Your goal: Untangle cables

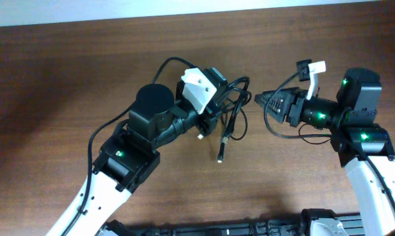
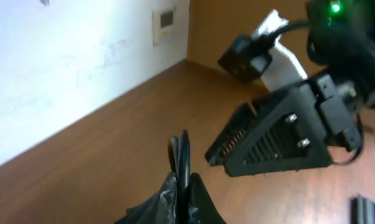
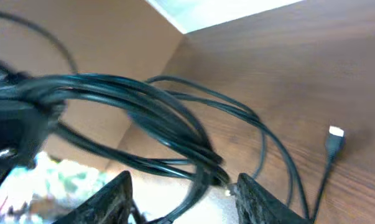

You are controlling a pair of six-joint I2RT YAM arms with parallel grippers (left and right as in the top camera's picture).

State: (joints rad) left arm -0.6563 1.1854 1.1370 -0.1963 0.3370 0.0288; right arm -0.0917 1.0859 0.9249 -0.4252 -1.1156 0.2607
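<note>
The brown table [image 1: 66, 78] carries the whole job. The left arm [image 1: 128, 157] reaches in from the near left and the right arm [image 1: 367, 164] from the near right, so they meet nose to nose over the middle.

The left gripper [image 2: 182, 186] is closed tight on a loop of the cables [image 3: 143, 93], pinching it upright between its fingertips. It seems to act as the anchor, holding the bundle off the wood so the strands hang apart and can be told from each other.

The right gripper [image 3: 184, 183] faces that bundle with its fingers spread. Several strands run across the gap between them, but nothing is clamped. Judging by this, it is lined up to pick one strand and draw it away to the right.

The cables sit between the two grippers, lifted, with their loose tails hanging above the table. One plug [image 3: 334, 135] hangs above the wood, and another plug end [image 1: 221, 157] hangs nearer the front edge, clear of the knot.
</note>
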